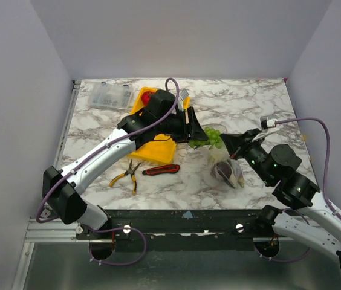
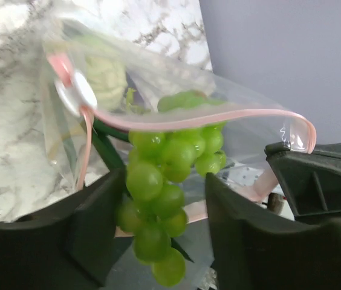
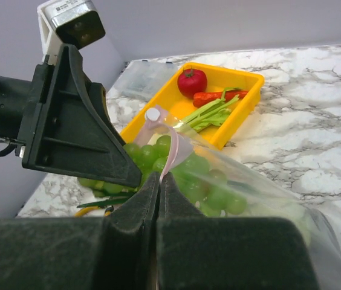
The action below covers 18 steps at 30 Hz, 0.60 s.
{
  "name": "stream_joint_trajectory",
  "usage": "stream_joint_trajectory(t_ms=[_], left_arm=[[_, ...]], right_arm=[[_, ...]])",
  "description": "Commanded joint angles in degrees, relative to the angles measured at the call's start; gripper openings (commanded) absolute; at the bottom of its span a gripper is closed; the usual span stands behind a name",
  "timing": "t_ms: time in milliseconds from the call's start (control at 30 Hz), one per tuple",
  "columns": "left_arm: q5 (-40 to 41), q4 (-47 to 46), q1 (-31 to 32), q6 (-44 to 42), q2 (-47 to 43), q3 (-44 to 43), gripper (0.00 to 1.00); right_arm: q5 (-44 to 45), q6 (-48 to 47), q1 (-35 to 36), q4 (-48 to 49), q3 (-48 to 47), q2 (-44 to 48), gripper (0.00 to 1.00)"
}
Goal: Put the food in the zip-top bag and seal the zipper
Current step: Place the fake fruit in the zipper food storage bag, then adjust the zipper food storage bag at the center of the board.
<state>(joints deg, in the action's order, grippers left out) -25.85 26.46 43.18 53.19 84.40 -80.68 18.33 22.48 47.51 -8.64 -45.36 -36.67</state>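
Observation:
My left gripper [image 1: 198, 136] [image 2: 165, 181] is opening around the green grapes [image 1: 211, 139] [image 2: 164, 175] at the mouth of the zip-top bag [image 1: 230, 158] [image 2: 158, 75]. The bunch's far end is inside the plastic and its near end lies between my fingers. The pink zipper [image 2: 219, 113] [image 3: 173, 151] crosses in front of the grapes [image 3: 210, 181]. My right gripper [image 1: 238, 145] [image 3: 160, 178] is shut on the zipper strip and holds the mouth up. A purple eggplant [image 1: 222, 172] and a pale cabbage [image 2: 107, 75] lie in the bag.
A yellow tray [image 1: 139, 109] [image 3: 243, 118] behind my left arm holds a red tomato [image 3: 191, 81], an orange carrot [image 3: 210, 96] and a leek [image 3: 210, 113]. Yellow-handled pliers [image 1: 128, 175] and a red-black knife [image 1: 161, 170] lie near the front. A clear hard box [image 1: 110, 95] stands at the back left.

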Motion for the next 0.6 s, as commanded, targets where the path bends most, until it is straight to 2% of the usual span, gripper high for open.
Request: stream_joint_trajectory(t_ms=[0,100,300,400,500,567], left_arm=[[6.63,4.65,-0.16,-4.92,-3.23,-3.74,0.64],[7.81,7.05,-0.16,-8.17,-6.87,-4.21,0.70],[12.78,11.65,-0.41,-15.43,-14.92,-1.03,0.68],[16.06,12.24,-1.48,-16.10,-17.03,2.37,0.54],[12.62,9.38,-4.66,-14.80,-17.09,5.62,0.42],[7.55,5.65,-6.81,-13.24,-16.43,7.96,0.37]], right_arm=[[3.06,4.30,0.13,2.53,-2.09,1.33,0.01],[4.99,5.33,0.13,-0.45,-2.29,1.63,0.01],[5.39,7.21,0.13,-2.14,-1.39,3.42,0.01],[5.14,7.92,0.13,-2.52,-1.57,3.56,0.01],[4.63,8.00,0.13,-2.55,-1.98,3.26,0.01],[4.07,7.93,0.15,-2.61,-2.31,2.98,0.01]])
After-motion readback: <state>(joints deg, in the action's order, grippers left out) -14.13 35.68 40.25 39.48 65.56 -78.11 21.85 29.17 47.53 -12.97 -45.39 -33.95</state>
